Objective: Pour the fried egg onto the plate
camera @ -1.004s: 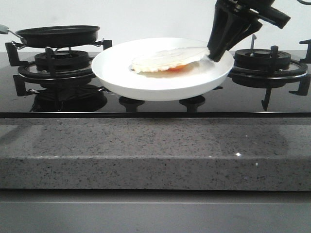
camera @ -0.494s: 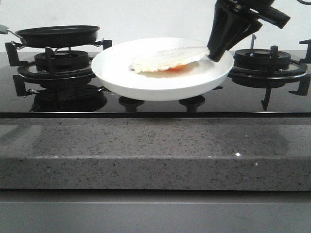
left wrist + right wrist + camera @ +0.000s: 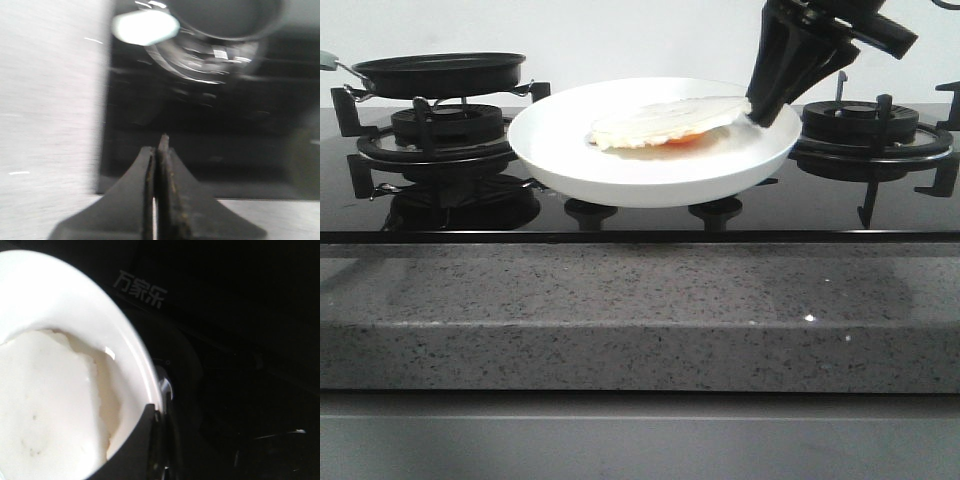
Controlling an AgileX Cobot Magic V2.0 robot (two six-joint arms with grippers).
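Observation:
The white plate (image 3: 650, 175) sits tilted over the middle of the black hob, its far side raised. On it lies the fried egg (image 3: 665, 122), an off-white disc with orange showing under its edge. My right gripper (image 3: 765, 112) comes down from the upper right and is shut on the plate's right rim. In the right wrist view the rim (image 3: 125, 330) runs into my right gripper (image 3: 159, 415), with the egg (image 3: 45, 400) just inside it. My left gripper (image 3: 159, 145) is shut on nothing, above the hob's edge, and is out of the front view.
A black frying pan (image 3: 438, 72) with a pale handle (image 3: 328, 60) rests on the left burner (image 3: 448, 125). The right burner grate (image 3: 860, 125) stands just behind my right gripper. A speckled grey counter edge (image 3: 640, 310) runs along the front. The left wrist view shows the pan (image 3: 225, 17).

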